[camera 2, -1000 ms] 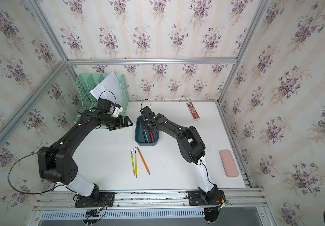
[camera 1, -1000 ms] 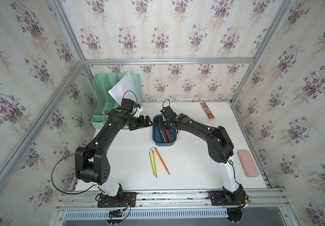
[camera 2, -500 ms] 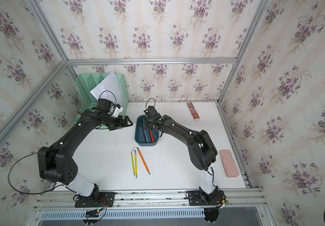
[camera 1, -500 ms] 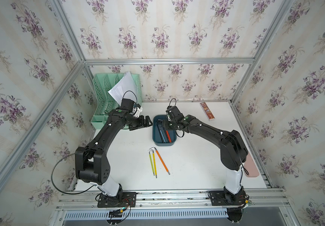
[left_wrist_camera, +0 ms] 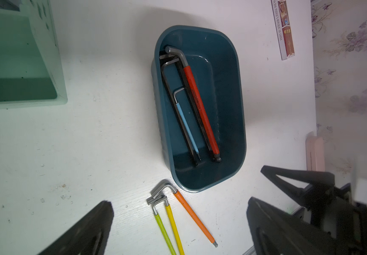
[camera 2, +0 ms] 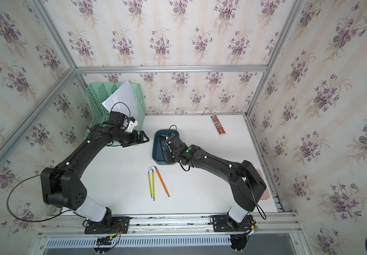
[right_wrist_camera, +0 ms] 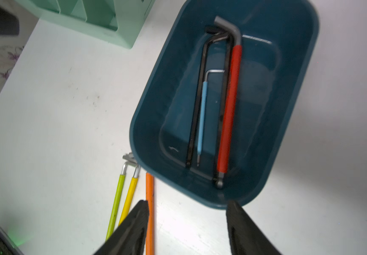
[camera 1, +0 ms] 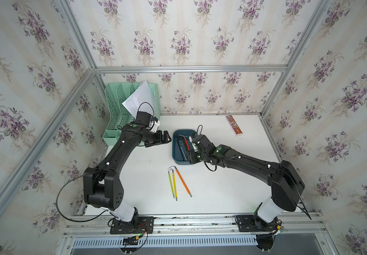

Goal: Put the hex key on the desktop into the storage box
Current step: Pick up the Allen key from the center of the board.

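- Three hex keys (camera 1: 174, 185) lie on the bench (camera 1: 222, 176) beside the storage box (camera 1: 176, 152).
- Right tool (right_wrist_camera: 187, 204), spread and empty: straddle the orange hex key (camera 1: 183, 182) mid-sleeve before pinching.
- Left tool (camera 1: 164, 138) spread, idle.

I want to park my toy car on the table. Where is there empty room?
Best spot: the bare desktop between the storage box and the brown strip. Another: between the three coloured hex keys and the front rail. Crowded: the box's near end, where the keys lie close and the right hand hangs open.

Green file rack (camera 1: 114, 103), pink case (left_wrist_camera: 315, 152)
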You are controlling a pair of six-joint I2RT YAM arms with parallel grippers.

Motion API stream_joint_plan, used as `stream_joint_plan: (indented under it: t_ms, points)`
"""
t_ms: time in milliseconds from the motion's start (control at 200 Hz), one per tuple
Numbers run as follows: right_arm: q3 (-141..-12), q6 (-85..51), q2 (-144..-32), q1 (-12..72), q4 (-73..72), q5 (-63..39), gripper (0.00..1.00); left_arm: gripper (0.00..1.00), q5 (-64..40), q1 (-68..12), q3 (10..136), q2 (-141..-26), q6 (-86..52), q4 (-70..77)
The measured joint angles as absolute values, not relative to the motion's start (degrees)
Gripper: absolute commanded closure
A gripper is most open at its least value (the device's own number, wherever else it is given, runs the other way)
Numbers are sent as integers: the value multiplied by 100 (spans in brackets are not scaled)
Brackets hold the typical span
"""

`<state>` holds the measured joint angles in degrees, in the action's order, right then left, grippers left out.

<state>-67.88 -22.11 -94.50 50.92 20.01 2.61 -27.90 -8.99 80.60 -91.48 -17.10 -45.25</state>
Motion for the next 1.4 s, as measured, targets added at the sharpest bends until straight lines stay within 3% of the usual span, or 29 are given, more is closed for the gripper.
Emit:
stream_joint_plan:
  t_ms: [375, 799, 1184, 1398]
  points:
    - [-6783, -2320, -10363, 6084, 2180, 423, 41, 1, -2714, -893, 8060, -9148, -1710, -4525]
    - [-7227, -2536, -11249, 6449, 2375, 742, 44, 1, -2674, -886, 8060, -9133, -1708, -4525]
    - [-7203, -2768, -11443, 6534, 1894, 1234, 83, 1, -2672, -875, 8060, -9111, -1708, -4525]
    - [-7078, -2888, -11382, 6539, 1715, 1297, 96, 1, -2672, -875, 8060, -9111, -1708, -4525]
